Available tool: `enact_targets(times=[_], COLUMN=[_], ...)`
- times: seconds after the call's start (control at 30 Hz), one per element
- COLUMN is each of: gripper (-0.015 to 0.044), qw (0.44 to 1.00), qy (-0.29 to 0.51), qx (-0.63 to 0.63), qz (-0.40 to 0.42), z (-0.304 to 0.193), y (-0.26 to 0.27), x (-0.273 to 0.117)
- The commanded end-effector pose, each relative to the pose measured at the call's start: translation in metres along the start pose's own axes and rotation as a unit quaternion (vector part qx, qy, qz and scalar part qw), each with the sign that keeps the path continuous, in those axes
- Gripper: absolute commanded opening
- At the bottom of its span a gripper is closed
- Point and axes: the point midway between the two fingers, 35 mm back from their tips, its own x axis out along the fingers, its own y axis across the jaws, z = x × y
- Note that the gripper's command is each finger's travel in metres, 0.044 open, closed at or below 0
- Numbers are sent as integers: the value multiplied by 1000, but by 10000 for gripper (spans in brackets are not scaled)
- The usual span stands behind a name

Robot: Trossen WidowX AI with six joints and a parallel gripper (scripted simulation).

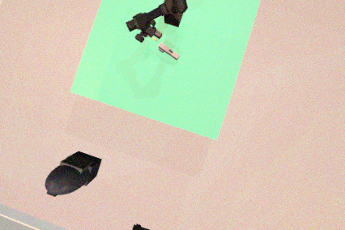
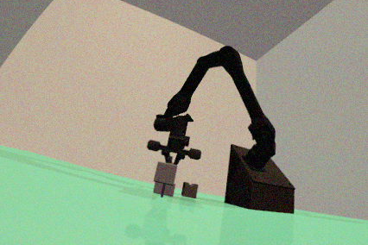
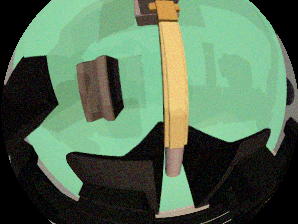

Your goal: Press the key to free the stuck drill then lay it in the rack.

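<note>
Check the dark parallel-jaw gripper (image 1: 153, 37) (image 2: 169, 160) (image 3: 175, 132) first; it is closed narrowly on a yellow bar-shaped piece with an orange collar and a short grey end (image 1: 155, 39) (image 3: 175, 80); whether this piece is the key or the drill, you cannot tell from these views.

Take the relation to the pinkish-grey slotted block (image 1: 175, 54) (image 2: 165, 172) (image 3: 145, 19) as your reference; in the wrist view the block lies beyond the collared end of the bar, partly behind the collar; from above, the block is just beside the gripper, toward the lower right; contact between bar and block cannot be confirmed.

Note the direction of the bar; its collar points away from the gripper toward the block, its grey end points back between the fingers, and its long axis runs top to bottom in the wrist view; the single arm is the only one to use.

Locate the small brown grooved block (image 2: 189, 190) (image 3: 91, 90), probably the rack; it lies left of the bar in the wrist view, apart from it, its groove running nearly parallel to the bar; if the bar is the key, align it with the slot before pressing; if it is the drill, clear the slotted block before moving sideways.
</note>
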Motion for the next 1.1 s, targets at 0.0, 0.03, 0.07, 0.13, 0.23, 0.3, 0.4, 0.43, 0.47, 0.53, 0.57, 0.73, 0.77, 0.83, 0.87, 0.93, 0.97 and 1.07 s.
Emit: enact_targets(times=[0.0,0.03,0.07,0.13,0.23,0.3,0.4,0.43,0.47,0.53,0.57,0.73,0.77,0.83,0.87,0.93,0.97,1.07], gripper=[0,0,0,0,0,0,0,0,0,0,0,0,0,0,0,0,0,0], qw=[1000,1000,1000,1000,1000,1000,1000,1000,1000,1000,1000,1000,1000,1000,1000,1000,1000,1000], qy=[2,2,2,2,2,2,2,2,2,2,2,2,2,2,2,2,2,2], qx=[-3,-3,-3,-3,-3,-3,-3,-2,-2,-2,-2,-2,-2,-2,-2,-2,-2,-2], qz=[0,0,0,0,0,0,0,0,0,0,0,1,1,1,1,1,1,1], z=[0,0,0,0,1,0,-1,-1,-1,-2,-2,-4,-4,-5,-5,-6,-6,-7], y=[0,-1,-1,-1,-1,0,5,7,9,12,14,23,25,29,30,34,36,41], x=[-3,-4,-4,-5,-7,-7,-6,-6,-5,-5,-5,-3,-3,-3,-2,-2,-2,-1])
